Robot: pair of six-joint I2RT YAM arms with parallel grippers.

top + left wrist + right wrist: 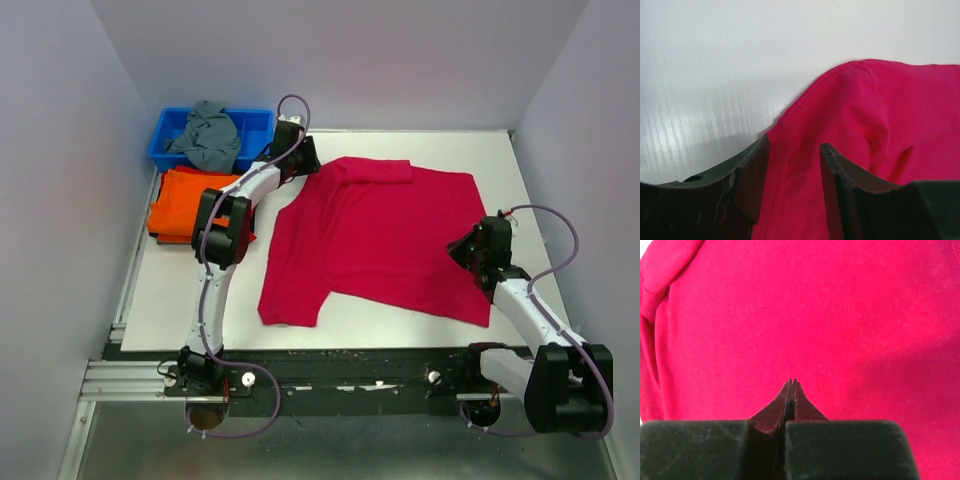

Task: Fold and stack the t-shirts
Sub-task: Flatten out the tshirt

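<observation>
Three t-shirts: magenta cotton t-shirt (380,235) spread rumpled on white tabletop (170,290), folded orange t-shirt (180,205), grey t-shirt (207,135) — left tool (795,144) gaping, right tool (792,382) closed.

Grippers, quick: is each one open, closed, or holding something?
Left gripper: open, straddling the red t-shirt edge.
Right gripper: closed over the red t-shirt, nothing visibly held.

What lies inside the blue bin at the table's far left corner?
A crumpled grey garment lies in the blue bin; anything beneath it is covered.
</observation>
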